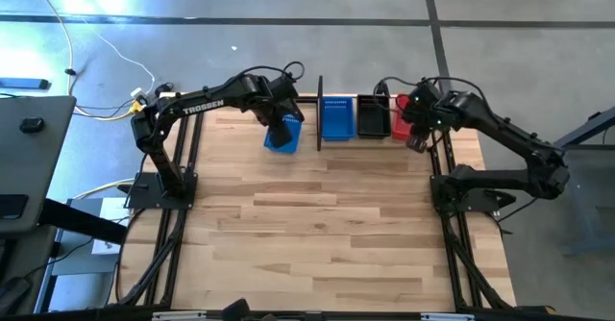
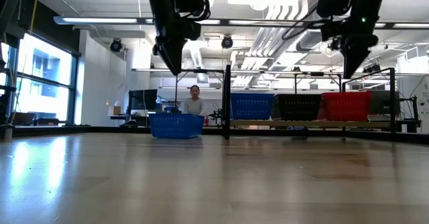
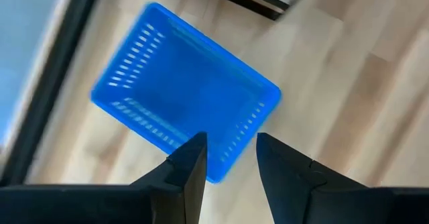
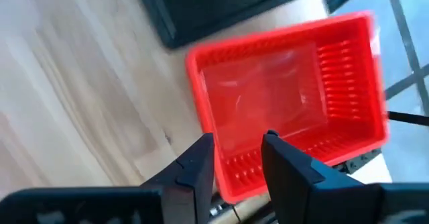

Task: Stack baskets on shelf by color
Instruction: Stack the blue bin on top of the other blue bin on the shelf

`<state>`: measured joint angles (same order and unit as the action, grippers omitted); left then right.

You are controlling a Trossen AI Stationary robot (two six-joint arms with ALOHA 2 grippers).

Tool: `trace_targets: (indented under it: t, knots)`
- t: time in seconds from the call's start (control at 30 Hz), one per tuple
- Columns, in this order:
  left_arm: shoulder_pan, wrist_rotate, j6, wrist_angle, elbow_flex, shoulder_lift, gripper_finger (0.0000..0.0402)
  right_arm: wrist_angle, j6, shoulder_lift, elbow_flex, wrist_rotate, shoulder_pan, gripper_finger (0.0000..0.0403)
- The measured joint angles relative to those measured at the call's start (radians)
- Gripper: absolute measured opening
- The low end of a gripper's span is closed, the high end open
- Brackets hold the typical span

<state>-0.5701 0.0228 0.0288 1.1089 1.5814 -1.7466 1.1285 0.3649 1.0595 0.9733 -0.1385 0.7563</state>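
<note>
Tabletop [image 1: 317,215]: two blue baskets [image 1: 283,134], one black [image 1: 372,119], one red [image 1: 401,124]

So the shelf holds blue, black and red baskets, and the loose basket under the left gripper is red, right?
Not quite. The loose basket under the left gripper is blue, as the left wrist view shows. The shelf does hold blue, black and red baskets.

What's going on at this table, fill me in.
Two robot arms are sorting baskets onto the shelf at the table's far edge. The shelf holds a blue basket, a black basket and a red basket in a row. The right pincer hangs open just above the red one, holding nothing. The left pincer hovers open over a loose blue basket on the table beside the shelf.
</note>
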Motion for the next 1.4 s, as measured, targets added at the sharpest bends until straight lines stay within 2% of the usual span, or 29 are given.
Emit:
trace_targets:
  t: [0.13, 0.37, 0.53, 0.8, 0.93, 1.1, 1.4]
  knots:
    - [-0.008, -0.078, 0.0, 0.048, 0.0, 0.0, 0.0119, 0.005, -0.085, -0.001, 0.055, 0.053, 0.0, 0.011]
    - [-0.04, -0.109, -0.008, 0.088, 0.0, 0.0, 0.0119, 0.004, -0.193, -0.001, 0.093, 0.136, -0.001, 0.011]
    - [-0.048, -0.165, 0.052, 0.091, 0.0, 0.0, 0.0119, 0.004, -0.228, -0.001, 0.093, 0.129, -0.037, 0.011]
    - [-0.036, -0.169, 0.149, 0.088, -0.005, 0.0, 0.0119, 0.003, -0.349, -0.001, 0.093, 0.12, -0.101, 0.011]
    - [-0.036, -0.174, 0.184, 0.065, -0.075, 0.0, 0.0119, -0.009, -0.391, -0.001, 0.093, 0.116, -0.127, 0.011]
    - [-0.03, -0.246, 0.237, -0.007, -0.166, -0.001, 0.0119, -0.03, -0.417, -0.001, 0.093, 0.099, -0.15, 0.011]
    - [-0.009, -0.237, 0.287, -0.094, -0.271, 0.0, 0.0119, -0.084, -0.446, -0.001, 0.092, 0.066, -0.157, 0.011]
